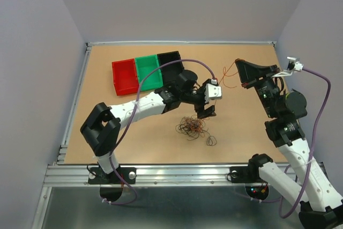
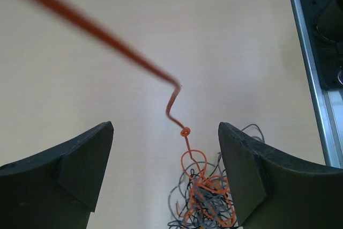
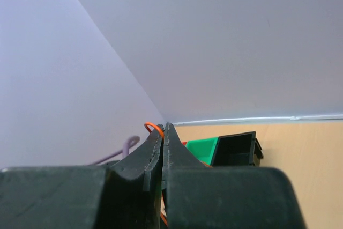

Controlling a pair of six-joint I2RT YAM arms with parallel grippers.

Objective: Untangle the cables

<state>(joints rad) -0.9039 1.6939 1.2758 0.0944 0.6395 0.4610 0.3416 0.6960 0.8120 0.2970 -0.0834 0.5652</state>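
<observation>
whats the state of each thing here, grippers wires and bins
bunch of cables: tangled, lying under the left gripper
left gripper: open, holding nothing
right gripper: shut on the orange wire
orange wire: lifted and stretched, lower end in the bunch
dark loop: sticking out of the bunch
red bin: empty
green bin: empty
black bin: too dark inside to tell

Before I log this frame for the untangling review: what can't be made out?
Left wrist view: the orange wire blurs toward the top left corner; the bunch is cut off by the bottom edge.
Right wrist view: the right gripper is shut on orange wire; its fingers hide the pinch point and the rest of that wire.
Top view: single strands in the bunch are too thin to trace.
</observation>
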